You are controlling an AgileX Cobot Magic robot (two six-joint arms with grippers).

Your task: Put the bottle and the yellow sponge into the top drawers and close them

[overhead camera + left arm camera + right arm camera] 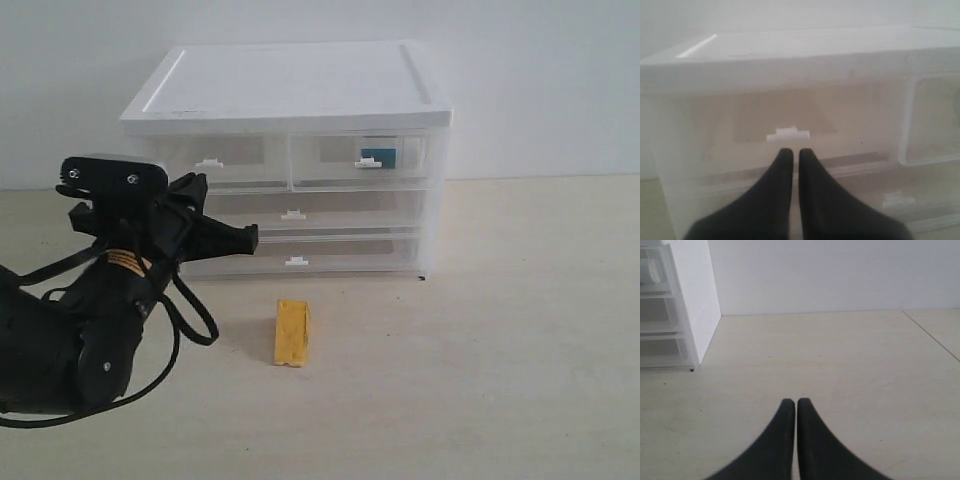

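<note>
The bottle [378, 154] shows through the front of the right top drawer [360, 160], which looks pushed in. On the table in front of the cabinet [290, 90] lies the yellow sponge [292, 332]. My left gripper [250, 236] is shut and empty, its tips just below the white tab handle [787, 135] of the left top drawer [790, 120], which is pushed in. In the left wrist view my left gripper [795, 151] points at that drawer front. My right gripper [796, 402] is shut and empty over bare table to the cabinet's right, out of the exterior view.
Two full-width drawers [293, 215] sit under the top pair. A wall stands behind the cabinet. The left arm's black cable [190, 320] loops down near the sponge. A table seam [932, 335] runs to the right of the right gripper.
</note>
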